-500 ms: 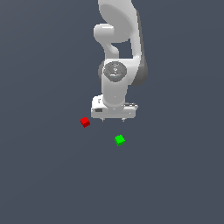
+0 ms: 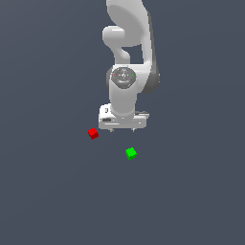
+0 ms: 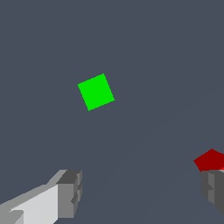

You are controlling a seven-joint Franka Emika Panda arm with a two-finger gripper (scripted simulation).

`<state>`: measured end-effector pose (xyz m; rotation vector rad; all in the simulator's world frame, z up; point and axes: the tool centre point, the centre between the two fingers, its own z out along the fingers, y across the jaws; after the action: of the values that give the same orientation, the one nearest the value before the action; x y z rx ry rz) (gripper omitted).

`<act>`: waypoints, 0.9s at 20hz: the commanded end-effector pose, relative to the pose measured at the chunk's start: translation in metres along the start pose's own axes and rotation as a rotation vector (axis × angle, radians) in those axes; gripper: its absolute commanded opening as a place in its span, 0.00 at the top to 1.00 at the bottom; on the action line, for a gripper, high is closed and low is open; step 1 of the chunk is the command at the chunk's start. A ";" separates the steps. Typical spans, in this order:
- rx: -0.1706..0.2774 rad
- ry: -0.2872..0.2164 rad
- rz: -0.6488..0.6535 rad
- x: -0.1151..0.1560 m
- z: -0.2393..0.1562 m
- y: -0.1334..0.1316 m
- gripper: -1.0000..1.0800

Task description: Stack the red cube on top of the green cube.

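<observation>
The red cube [image 2: 93,133] lies on the dark floor, toward the exterior view's left of my gripper [image 2: 122,129]. The green cube [image 2: 131,153] lies apart from it, nearer the camera and toward the exterior view's right. My gripper hangs from the white arm, above the floor between the two cubes, and holds nothing. In the wrist view the fingers [image 3: 69,192] stand wide apart, so my gripper [image 3: 142,190] is open. The green cube [image 3: 96,92] shows whole there. The red cube [image 3: 211,160] is partly hidden behind the other finger.
The white arm [image 2: 127,57] rises behind the gripper. The floor [image 2: 48,191] is a plain dark grey surface with nothing else on it in view.
The arm and gripper have shifted slightly; the two cubes have not moved.
</observation>
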<state>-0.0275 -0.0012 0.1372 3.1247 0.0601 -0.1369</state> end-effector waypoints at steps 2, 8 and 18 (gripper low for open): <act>-0.001 0.004 -0.030 -0.006 0.004 0.007 0.04; -0.003 0.016 -0.111 -0.019 0.013 0.026 0.04; -0.009 0.041 -0.285 -0.043 0.034 0.070 0.04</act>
<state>-0.0669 -0.0663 0.1103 3.0973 0.4635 -0.0800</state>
